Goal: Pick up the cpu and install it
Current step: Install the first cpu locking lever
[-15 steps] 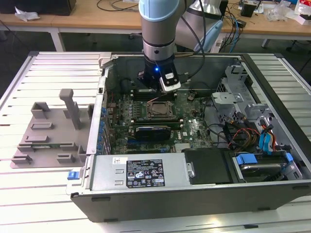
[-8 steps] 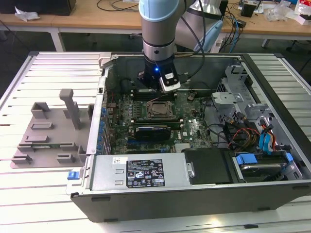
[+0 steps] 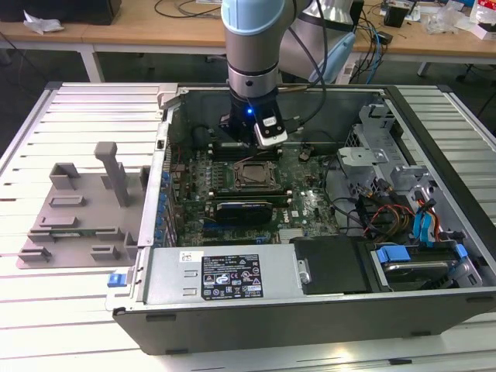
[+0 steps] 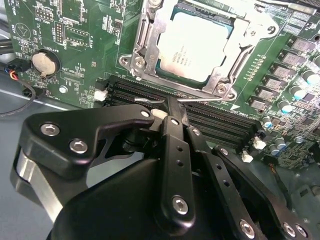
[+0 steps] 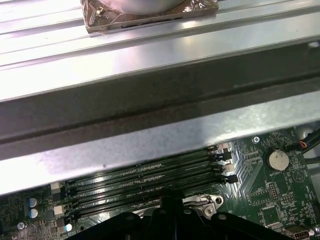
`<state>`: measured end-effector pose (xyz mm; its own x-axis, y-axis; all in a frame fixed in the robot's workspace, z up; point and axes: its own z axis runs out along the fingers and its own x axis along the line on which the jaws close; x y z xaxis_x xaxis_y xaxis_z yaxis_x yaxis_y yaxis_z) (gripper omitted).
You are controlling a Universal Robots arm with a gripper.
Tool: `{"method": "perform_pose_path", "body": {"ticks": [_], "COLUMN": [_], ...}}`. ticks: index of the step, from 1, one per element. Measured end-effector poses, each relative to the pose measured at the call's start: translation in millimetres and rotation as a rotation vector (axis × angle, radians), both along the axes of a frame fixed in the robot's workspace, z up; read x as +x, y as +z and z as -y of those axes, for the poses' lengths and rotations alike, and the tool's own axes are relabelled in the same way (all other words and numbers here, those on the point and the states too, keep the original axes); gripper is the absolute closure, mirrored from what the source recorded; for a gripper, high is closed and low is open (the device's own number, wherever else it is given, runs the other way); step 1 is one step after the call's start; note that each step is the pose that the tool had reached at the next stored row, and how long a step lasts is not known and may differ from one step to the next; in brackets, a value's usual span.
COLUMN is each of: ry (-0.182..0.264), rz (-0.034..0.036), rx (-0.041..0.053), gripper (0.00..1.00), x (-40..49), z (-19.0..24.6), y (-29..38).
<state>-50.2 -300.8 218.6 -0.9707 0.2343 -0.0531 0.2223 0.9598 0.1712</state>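
Cpu [image 4: 196, 46]: seated in the socket frame [image 4: 145, 50] on the motherboard [image 4: 75, 30], silver lid up; retention plate around its edges.

End effector [image 4: 172, 107]: above the memory slots [image 4: 220, 120] just beside the socket, fingers drawn together to a narrow tip, holding nothing.

Case [image 3: 310, 310]: open, lying on the slatted surface [image 3: 85, 105]; grey tray [image 3: 74, 209] alongside.

Handling, judged: light, rigid, smooth lid likely slippery; underside contacts fragile. Grip by opposite edges only.

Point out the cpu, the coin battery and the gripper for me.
cpu [image 4: 194, 46]: second wrist view, middle of its metal top.
coin battery [image 4: 44, 63]: second wrist view, its face.
gripper [image 4: 170, 111]: second wrist view, at its fingertips.
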Motion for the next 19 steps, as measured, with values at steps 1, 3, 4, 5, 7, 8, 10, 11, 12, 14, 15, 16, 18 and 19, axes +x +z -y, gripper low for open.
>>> {"method": "perform_pose_path", "body": {"ticks": [1,3,4,5,7,8,10,11,12,14,15,16,18,19], "ry": [0.000,-0.001,-0.001,-0.001,-0.003,-0.004,-0.006,-0.007,-0.010,-0.012,-0.013,-0.015,-0.017,-0.019], "rz": [-0.0001,-0.0001,-0.0001,0.0000,0.0000,-0.0001,-0.0001,-0.0001,-0.0001,-0.0001,-0.0001,-0.0002,-0.0002,-0.0002], "rx": [-0.0024,-0.0070,-0.0077,-0.0089,-0.0125,-0.0174,-0.0232,-0.0265,-0.0342,-0.0387,-0.0420,-0.0443,-0.0461,-0.0487], "gripper": [0.89,0.89,0.89,0.89,0.89,0.89,0.89,0.89,0.89,0.89,0.89,0.89,0.89,0.89], "x": [0.0,0.0,0.0,0.0,0.0,0.0,0.0,0.0,0.1,0.1,0.1,0.1,0.1,0.2], "z": [-0.1,-0.3,-0.3,-0.4,-0.5,-0.7,-1.0,-1.2,-2.5,-4.5,-5.8,-7.3,-8.9,-9.9], "y": [-0.3,-0.7,-0.7,-0.9,-1.1,-1.3,-1.6,-1.8,-2.0,-2.1,-2.1,-2.2,-2.2,-2.3]}}
